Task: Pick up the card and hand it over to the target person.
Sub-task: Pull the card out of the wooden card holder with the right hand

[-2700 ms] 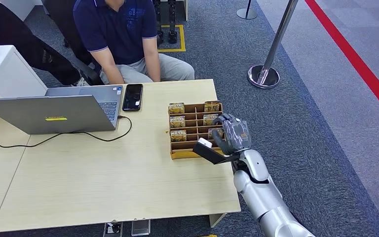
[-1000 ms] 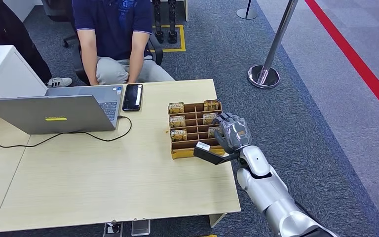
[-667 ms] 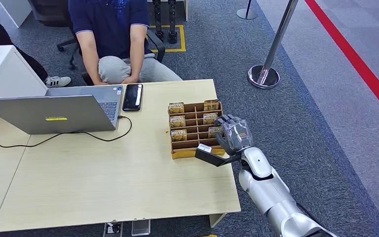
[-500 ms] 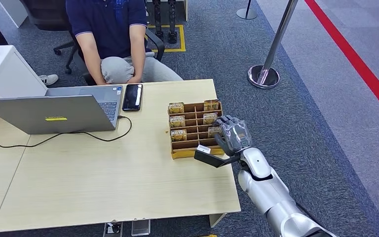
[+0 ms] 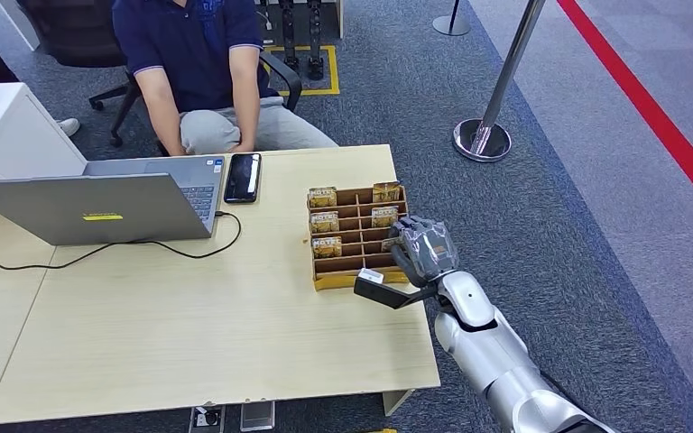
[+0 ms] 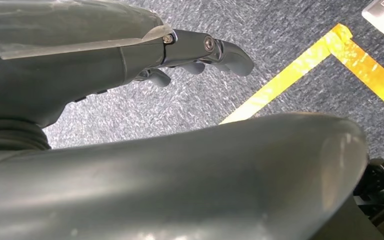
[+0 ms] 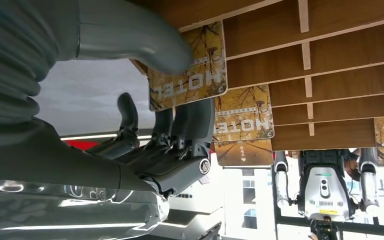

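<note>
The right hand (image 5: 424, 249) had thumb and fingers closing on a hotel card (image 7: 187, 70) seated in the wooden rack (image 5: 343, 267) at the bench (image 5: 189, 343) edge. A loose pinch might drop it, or drag the rack off.

Hotel key card (image 7: 187, 67): a yellow-brown card printed with bare tree branches and the word HOTEL, standing on edge in the filled slot nearest the robot on the right side of the wooden card rack (image 5: 352, 268). The right hand's (image 5: 422, 248) thumb lies against its printed face and the dark fingers (image 7: 192, 122) reach to its edge. The target person (image 5: 200, 63), in a dark blue polo shirt, sits at the far side of the surface.
</note>
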Controlling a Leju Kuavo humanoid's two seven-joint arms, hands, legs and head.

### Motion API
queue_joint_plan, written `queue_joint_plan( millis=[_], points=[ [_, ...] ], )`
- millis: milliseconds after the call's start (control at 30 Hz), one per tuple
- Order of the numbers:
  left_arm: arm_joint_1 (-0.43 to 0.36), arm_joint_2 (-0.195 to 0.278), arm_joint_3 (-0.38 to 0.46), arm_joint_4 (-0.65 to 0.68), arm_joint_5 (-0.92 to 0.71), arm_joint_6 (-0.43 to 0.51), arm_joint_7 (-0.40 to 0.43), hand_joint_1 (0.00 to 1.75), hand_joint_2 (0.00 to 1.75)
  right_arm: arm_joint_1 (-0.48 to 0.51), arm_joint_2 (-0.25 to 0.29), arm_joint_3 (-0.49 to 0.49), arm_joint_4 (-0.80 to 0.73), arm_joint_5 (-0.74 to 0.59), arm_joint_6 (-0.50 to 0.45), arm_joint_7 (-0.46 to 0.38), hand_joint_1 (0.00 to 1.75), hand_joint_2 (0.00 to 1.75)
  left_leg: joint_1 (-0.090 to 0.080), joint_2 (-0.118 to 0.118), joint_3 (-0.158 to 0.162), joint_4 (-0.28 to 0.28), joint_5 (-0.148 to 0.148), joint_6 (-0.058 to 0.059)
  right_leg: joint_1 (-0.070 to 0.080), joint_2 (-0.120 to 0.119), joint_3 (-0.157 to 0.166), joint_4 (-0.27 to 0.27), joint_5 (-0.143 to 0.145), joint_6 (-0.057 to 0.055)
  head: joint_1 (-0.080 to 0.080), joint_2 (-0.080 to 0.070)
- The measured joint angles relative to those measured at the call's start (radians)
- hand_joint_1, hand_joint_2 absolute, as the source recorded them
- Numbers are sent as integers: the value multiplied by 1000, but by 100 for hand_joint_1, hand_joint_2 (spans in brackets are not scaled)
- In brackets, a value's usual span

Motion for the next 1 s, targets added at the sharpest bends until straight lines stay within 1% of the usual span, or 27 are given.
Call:
queue_joint_plan(
  millis=[100, 267, 400, 500, 667, 800, 1000],
  points=[
    [0, 0, -9, -1, -7, 9, 3, 0, 175, -2, 1, 1, 0, -1, -1, 0, 175, 175, 0, 0, 0, 0, 0, 0, 0, 0, 0, 0, 0, 0, 0, 0],
    [-1, 1, -36, -2, -27, 25, 4, 0, 175, -1, 0, 1, 0, -6, -4, -2, 175, 175, 0, 0, 0, 0, 0, 0, 0, 0, 0, 0, 0, 0, 0, 0],
    [0, -4, -21, -5, -11, 78, 3, 0, 175, 18, -9, -5, -16, -12, -13, -2, 175, 175, 0, 0, 0, 0, 1, 0, 0, -1, 0, -1, 1, 0, 0, 0],
    [0, -4, -20, -1, -10, 87, 14, 0, 175, 26, -11, -9, -24, -25, -13, -11, 175, 175, 0, -1, 0, -1, 1, 0, 0, -2, 0, -1, 1, 0, 0, 0],
    [2, -3, -17, 0, -5, 76, 15, 0, 175, 20, -2, -18, -32, -74, -5, -37, 175, 175, 0, -1, 1, 0, 0, 0, 0, -1, 1, 0, 0, 1, 0, 0],
    [1, -2, -18, 0, -5, 72, 13, 0, 175, 22, -4, -35, -105, -140, 0, -64, 175, 175, 0, -1, 0, 1, 0, 0, 0, -1, 0, 1, 0, 1, 0, 0],
    [-8, -1, -29, 0, -12, 61, 11, 0, 175, 35, -8, -71, -240, -208, -10, -80, 175, 175, 0, 0, -1, 1, 0, 0, 0, 0, -1, 1, 0, 1, 0, 0]
  ],
)
